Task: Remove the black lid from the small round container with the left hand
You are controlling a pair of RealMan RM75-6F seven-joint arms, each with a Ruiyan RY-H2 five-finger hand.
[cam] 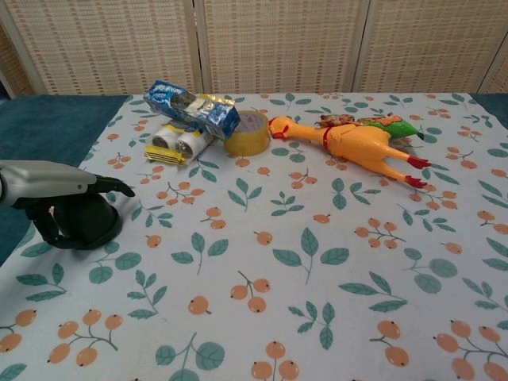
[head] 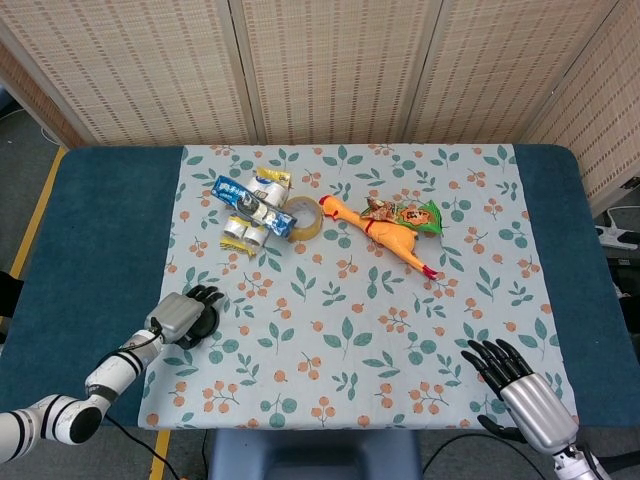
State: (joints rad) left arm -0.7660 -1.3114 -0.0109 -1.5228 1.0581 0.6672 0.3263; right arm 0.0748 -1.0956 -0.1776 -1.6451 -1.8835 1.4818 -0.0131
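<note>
Left hand over the lidded container at the near-left of the cloth.

Nearest, the right hand (head: 520, 385) sits at the near-right edge, fingers spread and holding nothing, well apart from the work; likely parked because the task belongs to the other arm. On the near-left, the left hand (cam: 55, 184) slants across the top of the container (cam: 83, 222), palm down, fingers reaching past its far rim and the thumb hanging down its left side; a placement that suits gripping the lid (head: 207, 322) from above, though the fingers are open, not closed on it. The container stands under the hand on the cloth (head: 350, 320), near its left border. Farther back lie the tape (head: 306, 218), snack packs (head: 248, 205) and rubber chicken (head: 385, 235), well apart from the hand.
</note>
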